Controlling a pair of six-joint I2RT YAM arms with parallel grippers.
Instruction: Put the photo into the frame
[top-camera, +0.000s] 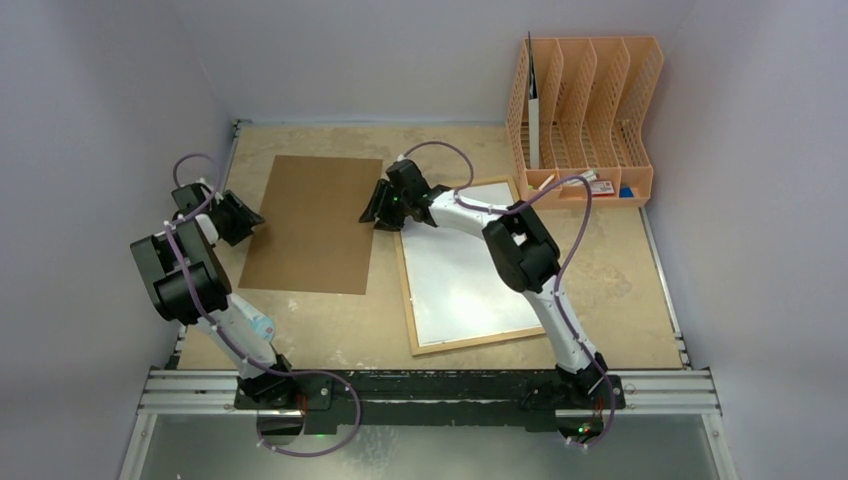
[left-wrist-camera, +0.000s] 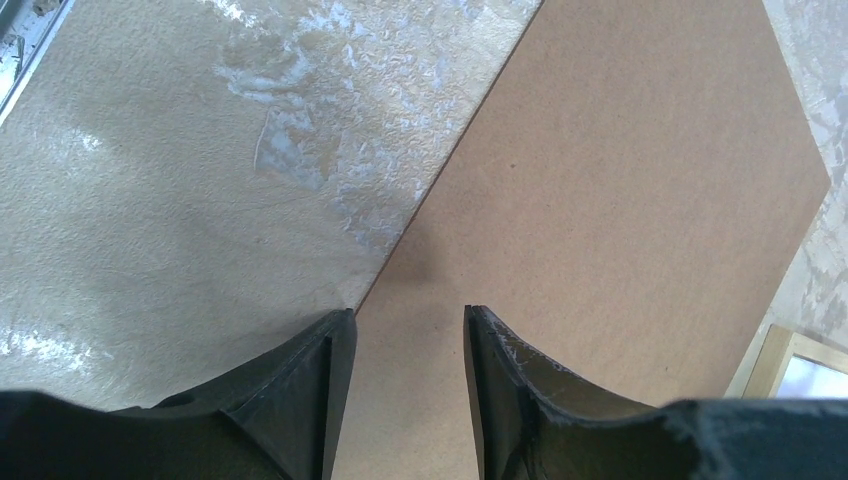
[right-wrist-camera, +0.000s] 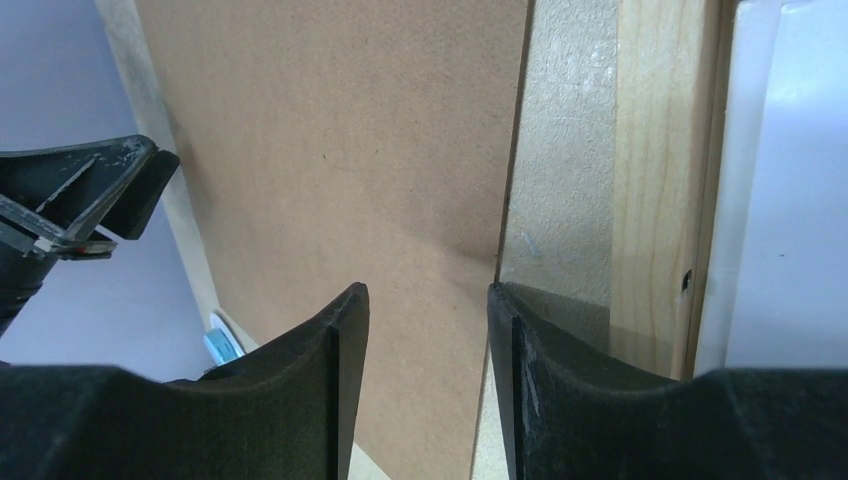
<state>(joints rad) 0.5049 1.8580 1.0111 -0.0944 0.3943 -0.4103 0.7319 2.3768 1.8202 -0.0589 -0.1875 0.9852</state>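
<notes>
The frame (top-camera: 406, 290) lies flat right of centre, a thin light-wood border around a white inside; its wood edge (right-wrist-camera: 655, 180) shows in the right wrist view and a corner (left-wrist-camera: 770, 350) in the left wrist view. Its brown fibreboard back (top-camera: 312, 222) lies apart on the table to the left. My left gripper (top-camera: 250, 218) is open over the board's left edge (left-wrist-camera: 620, 200), fingers astride that edge (left-wrist-camera: 410, 315). My right gripper (top-camera: 372, 212) is open over the board's right edge (right-wrist-camera: 340, 150), jaws apart with nothing between them (right-wrist-camera: 428, 290). The photo lies face down in the frame.
An orange plastic file organiser (top-camera: 585, 110) stands at the back right with a dark sheet in one slot and small items (top-camera: 600, 187) at its foot. Grey walls close in on three sides. A metal rail (top-camera: 430, 392) runs along the near edge.
</notes>
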